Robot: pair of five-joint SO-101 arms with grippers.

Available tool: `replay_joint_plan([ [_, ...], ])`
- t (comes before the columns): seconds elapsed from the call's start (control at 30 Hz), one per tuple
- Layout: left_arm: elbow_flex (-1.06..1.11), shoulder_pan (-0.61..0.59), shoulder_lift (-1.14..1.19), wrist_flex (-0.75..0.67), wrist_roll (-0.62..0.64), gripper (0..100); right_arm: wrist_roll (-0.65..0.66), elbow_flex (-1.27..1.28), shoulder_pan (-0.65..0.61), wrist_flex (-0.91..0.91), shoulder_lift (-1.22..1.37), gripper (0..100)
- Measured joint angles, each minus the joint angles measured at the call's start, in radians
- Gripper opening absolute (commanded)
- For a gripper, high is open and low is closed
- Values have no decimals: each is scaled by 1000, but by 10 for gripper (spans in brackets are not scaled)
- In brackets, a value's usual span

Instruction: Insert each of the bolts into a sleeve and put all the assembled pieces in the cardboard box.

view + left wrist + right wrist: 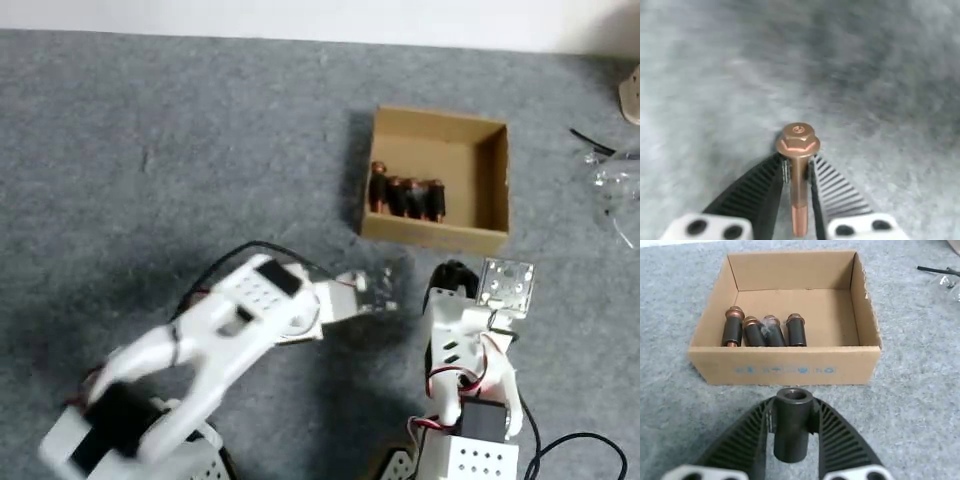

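My left gripper (798, 162) is closed on the bolt (798, 145). The copper shank is pinched between the fingers, the flanged head faces the wrist camera, and the plain end points away from it. My right gripper (793, 405) is clamped around the black sleeve (791, 432), whose long axis stands across the fingers with its open bore facing up toward the wrist camera.

From above, the two grippers are near each other. The left one sits off to the side of the sleeve with a gap of grey worktop (200, 150) between them, and the box lies just beyond the right gripper. I judge the coming move turns on the axes: the bolt's free end has to line up with that bore, and I cannot tell that it does.

Four assembled pieces (765, 332) lie side by side toward one wall of the box, leaving open floor beside them. There is ample room to swing on the left arm's side.
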Motion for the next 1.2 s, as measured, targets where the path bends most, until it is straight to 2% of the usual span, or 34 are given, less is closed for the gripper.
replay_joint_plan([
  [0.27, 339, 2, -580, -176, 224, 7, 0, 8, -2, -6, 0, 5],
  [0.57, 687, -201, -1180, -379, 394, 7, 48, 8, -92, -23, 0, 5],
  [0.7, 833, -215, -1366, -489, 442, 7, 52, 8, -172, -23, 0, 5],
  [0.83, 848, -218, -1527, -539, 459, 7, 55, 8, -206, -23, 0, 5],
  [0.97, 845, -269, -1565, -539, 460, 6, 55, 8, -265, -29, 0, 5],
  [1.03, 845, -296, -1567, -548, 460, 6, 55, 8, -327, -69, 0, 5],
  [1.2, 838, -364, -1567, -680, 460, 6, 55, 8, -437, -210, 0, 5],
])
